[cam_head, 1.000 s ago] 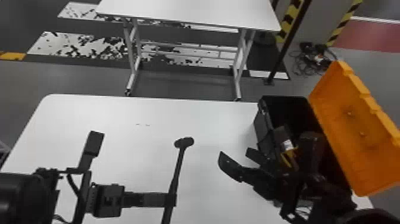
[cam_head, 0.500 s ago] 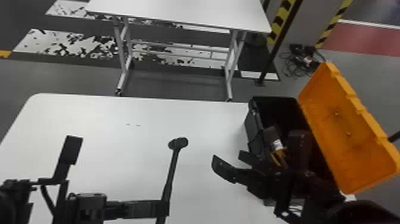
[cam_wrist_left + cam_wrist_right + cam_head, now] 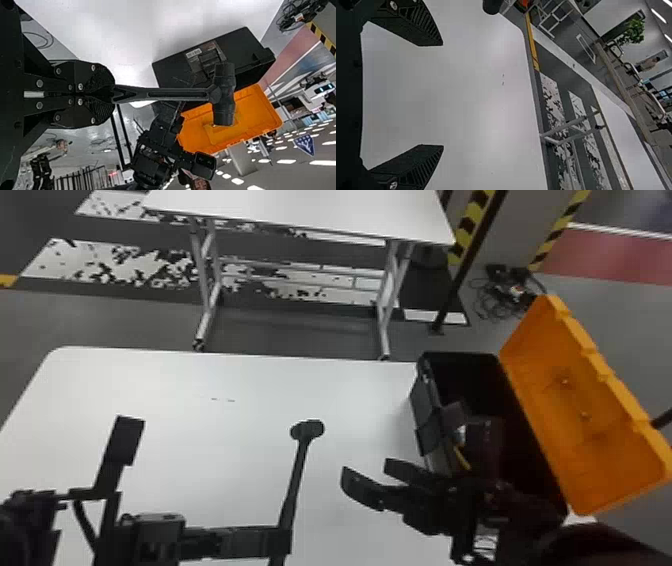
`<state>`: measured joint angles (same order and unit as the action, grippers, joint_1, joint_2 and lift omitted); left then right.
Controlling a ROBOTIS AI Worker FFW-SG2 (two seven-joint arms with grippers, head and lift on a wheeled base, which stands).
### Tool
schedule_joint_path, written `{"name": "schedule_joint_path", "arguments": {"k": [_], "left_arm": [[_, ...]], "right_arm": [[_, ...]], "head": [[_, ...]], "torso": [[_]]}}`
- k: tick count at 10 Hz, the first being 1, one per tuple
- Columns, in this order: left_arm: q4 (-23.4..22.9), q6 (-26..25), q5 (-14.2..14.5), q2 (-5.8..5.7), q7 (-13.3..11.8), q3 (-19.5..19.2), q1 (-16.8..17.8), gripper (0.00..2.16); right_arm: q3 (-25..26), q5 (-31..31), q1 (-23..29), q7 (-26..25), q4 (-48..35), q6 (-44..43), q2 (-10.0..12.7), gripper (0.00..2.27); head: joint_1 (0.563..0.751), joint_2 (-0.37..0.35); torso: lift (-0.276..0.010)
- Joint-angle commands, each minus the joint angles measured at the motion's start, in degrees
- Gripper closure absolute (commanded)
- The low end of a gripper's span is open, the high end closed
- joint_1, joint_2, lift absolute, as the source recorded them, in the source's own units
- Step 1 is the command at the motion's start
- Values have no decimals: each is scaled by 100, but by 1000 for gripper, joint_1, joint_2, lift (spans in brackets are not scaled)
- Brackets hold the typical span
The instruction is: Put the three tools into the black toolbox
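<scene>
White table, open black toolbox atop it

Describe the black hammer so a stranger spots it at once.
On the white table stands an open black toolbox with an orange lid. To its left, the left claw holds the black hammer by the handle. Unlike the empty, open right claw nearby, it has one long straight handle ending in a barrel-shaped, two-faced head.
</scene>
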<state>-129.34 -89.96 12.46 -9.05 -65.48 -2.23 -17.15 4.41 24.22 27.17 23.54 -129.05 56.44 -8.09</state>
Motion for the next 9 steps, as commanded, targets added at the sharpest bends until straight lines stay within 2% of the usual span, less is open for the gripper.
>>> {"name": "schedule_joint_path", "arguments": {"k": [1, 2, 4, 7, 9], "left_arm": [[-30, -7, -7, 0, 0, -6, -34, 2142], [-65, -7, -7, -9, -9, -32, -52, 2138], [-65, -7, -42, -35, -27, -41, -78, 2142], [-65, -7, -69, -27, -27, -32, -131, 2138], [-74, -7, -113, -9, -27, 12, -131, 2142]], "right_arm": [[-36, 4, -62, 10, 2, 100, 0, 80], [-1, -22, -89, 10, 2, 118, 0, 76], [315, 110, -282, 107, -50, 891, -9, 73], [930, 1094, -528, 256, -156, 2051, -158, 63], [1080, 1613, -642, 309, -173, 2578, -149, 63]], "head": [[695, -133], [695, -124], [695, -126], [695, -164], [695, -165]], "torso": [[-51], [-51], [-51], [-51], [-51]]}}
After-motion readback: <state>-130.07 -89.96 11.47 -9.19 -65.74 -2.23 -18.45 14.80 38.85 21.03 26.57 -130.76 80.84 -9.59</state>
